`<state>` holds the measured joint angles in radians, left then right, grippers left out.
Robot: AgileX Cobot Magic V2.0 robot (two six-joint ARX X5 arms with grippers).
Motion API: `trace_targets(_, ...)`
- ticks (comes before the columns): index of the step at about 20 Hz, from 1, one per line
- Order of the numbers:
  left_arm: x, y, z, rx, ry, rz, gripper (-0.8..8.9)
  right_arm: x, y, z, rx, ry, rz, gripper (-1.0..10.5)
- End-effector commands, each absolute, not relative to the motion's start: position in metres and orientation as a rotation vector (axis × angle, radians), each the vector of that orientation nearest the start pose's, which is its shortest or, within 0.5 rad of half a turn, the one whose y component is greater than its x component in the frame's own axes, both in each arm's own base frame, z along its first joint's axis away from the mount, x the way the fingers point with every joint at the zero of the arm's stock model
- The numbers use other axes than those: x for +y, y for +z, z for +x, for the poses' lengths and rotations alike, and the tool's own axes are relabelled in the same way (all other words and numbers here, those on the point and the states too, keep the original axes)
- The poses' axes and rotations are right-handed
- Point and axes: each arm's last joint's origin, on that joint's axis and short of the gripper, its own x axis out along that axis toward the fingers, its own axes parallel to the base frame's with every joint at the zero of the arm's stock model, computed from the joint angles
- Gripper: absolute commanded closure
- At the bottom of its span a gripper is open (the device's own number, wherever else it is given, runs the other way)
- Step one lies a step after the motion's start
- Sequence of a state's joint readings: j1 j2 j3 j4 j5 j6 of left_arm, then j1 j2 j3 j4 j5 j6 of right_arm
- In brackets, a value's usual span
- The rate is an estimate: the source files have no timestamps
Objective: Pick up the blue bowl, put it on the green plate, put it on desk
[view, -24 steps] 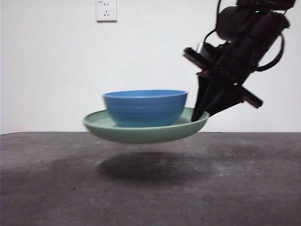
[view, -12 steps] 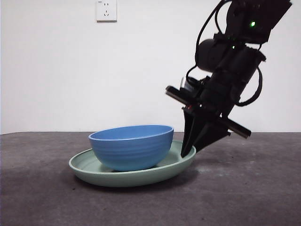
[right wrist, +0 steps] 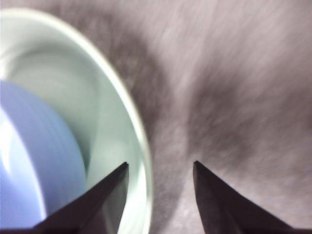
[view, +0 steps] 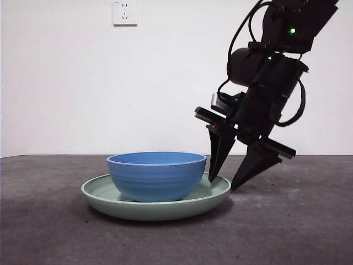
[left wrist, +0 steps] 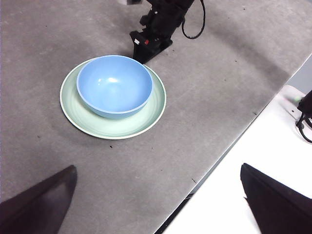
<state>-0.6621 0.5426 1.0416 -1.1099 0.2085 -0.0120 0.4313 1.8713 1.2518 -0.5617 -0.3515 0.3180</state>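
The blue bowl stands inside the green plate, and the plate rests flat on the dark desk. My right gripper is open at the plate's right rim, one jaw over the inside of the rim and the other outside it. In the right wrist view the plate's rim runs between the two spread jaws of that gripper, with the bowl beside it. My left gripper is open and empty, high above the desk, away from the plate and bowl.
A white wall with a socket stands behind the desk. In the left wrist view the desk's edge runs diagonally, with a white floor beyond it. The right arm shows there behind the plate.
The plate with the bowl came down from the air onto the desk. The right gripper's jaws then spread apart and let go of the plate's rim.
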Motion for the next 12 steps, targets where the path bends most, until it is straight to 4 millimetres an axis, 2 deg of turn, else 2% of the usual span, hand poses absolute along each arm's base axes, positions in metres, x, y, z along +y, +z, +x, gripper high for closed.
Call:
trace_targets(1,-0.042,0.357,0.043,0.601,-0.853,0.139,1.57,0.166,0.202,0.335,1.228,0.501,0.156,7.1)
trace_targets(4,-0.042,0.357,0.043,0.605,-0.849,0.128,1.57,0.162,0.242,0.332,1.166,0.455,0.096,6.2)
trace_targets(6,-0.042,0.357,0.043,0.606,-0.849,0.128,1.57,0.156,0.271,0.322,1.120,0.447,0.060,5.3)
trace_targets(12,-0.042,0.357,0.043,0.607,-0.849,0.126,1.57,0.125,0.336,0.261,1.055,0.395,-0.056,4.2)
